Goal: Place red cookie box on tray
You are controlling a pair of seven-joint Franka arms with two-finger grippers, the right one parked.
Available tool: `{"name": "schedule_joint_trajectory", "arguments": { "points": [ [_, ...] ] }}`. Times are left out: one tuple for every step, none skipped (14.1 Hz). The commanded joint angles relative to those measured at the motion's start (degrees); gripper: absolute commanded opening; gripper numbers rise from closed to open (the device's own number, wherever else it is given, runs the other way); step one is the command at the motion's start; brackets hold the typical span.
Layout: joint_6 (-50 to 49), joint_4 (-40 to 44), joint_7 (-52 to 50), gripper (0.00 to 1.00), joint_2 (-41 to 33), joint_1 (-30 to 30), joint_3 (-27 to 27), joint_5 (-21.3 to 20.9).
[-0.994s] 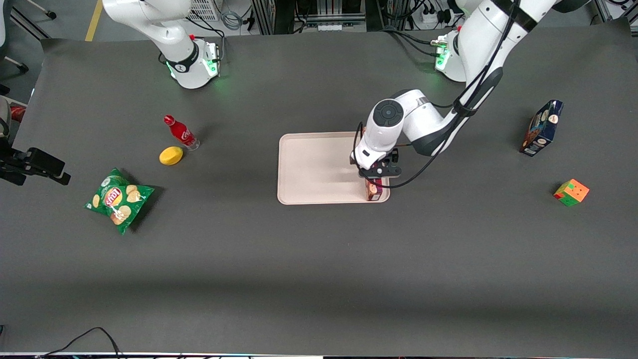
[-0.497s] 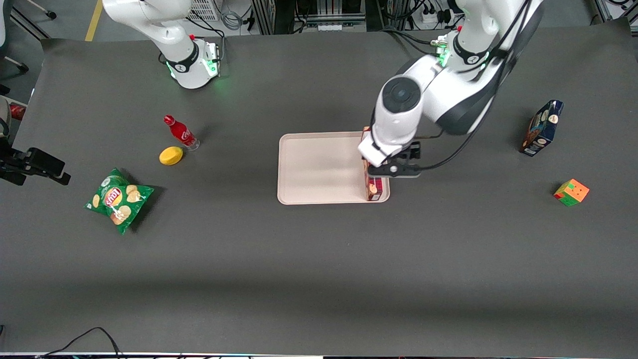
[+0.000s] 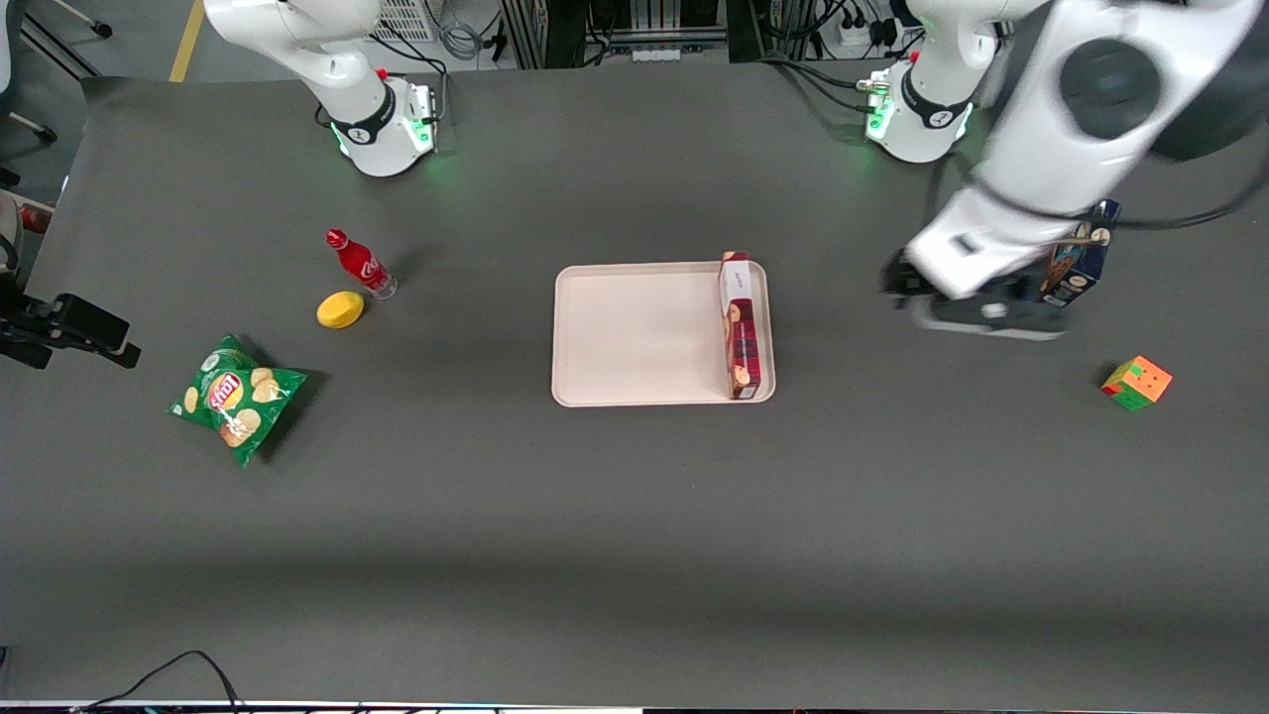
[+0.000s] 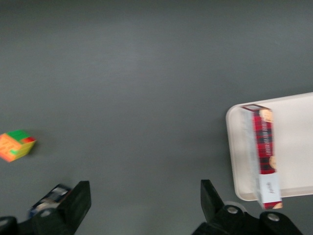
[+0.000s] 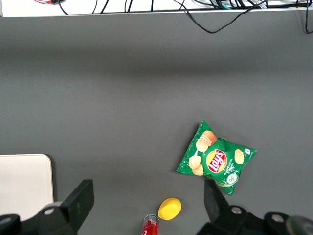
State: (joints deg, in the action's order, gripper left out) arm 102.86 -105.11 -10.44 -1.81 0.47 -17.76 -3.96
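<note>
Red cookie box [image 3: 741, 324] lengthwise along tray [image 3: 634, 337] edge; fingers [image 4: 78, 203] apart.

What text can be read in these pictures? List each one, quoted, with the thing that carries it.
"Lay's": on the green chip bag.
White script on the small red bottle: too small to read.
White label on the red cookie box, which lies on the tray: unreadable.
Print on the dark blue box: unreadable.
The gripper, open, above bare table, carries no text.

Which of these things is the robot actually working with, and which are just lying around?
In the job: red cookie box, lying on the tray; gripper, open, above bare table beside the tray.

Lying about: blue cookie box, colour cube, red bottle, lemon, chip bag.
</note>
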Motion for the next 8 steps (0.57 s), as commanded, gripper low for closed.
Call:
{"name": "schedule_joint_trajectory", "arguments": {
  "points": [
    [-1.3, -1.7, -1.5, 1.0, -3.2, -0.6, 6.8, 1.4],
    [-1.3, -1.7, -4.1, 1.0, -3.1, -0.7, 7.8, 1.4],
    [-1.3, -1.7, -5.5, 1.0, -3.0, -0.6, 8.2, 1.4],
    [-1.3, -1.3, -4.9, 1.0, -2.8, -0.6, 8.7, 1.5],
    [-1.3, -1.2, -4.5, 1.0, -2.5, -0.6, 9.9, 1.5],
    [-1.2, -1.2, -4.1, 1.0, -2.3, -0.7, 10.1, 1.5],
    [-1.2, -1.1, -3.3, 1.0, -2.3, -0.6, 10.4, 1.6],
    [-1.0, -1.2, -1.7, 1.0, -2.2, -0.6, 12.0, 3.1]
  ]
}}
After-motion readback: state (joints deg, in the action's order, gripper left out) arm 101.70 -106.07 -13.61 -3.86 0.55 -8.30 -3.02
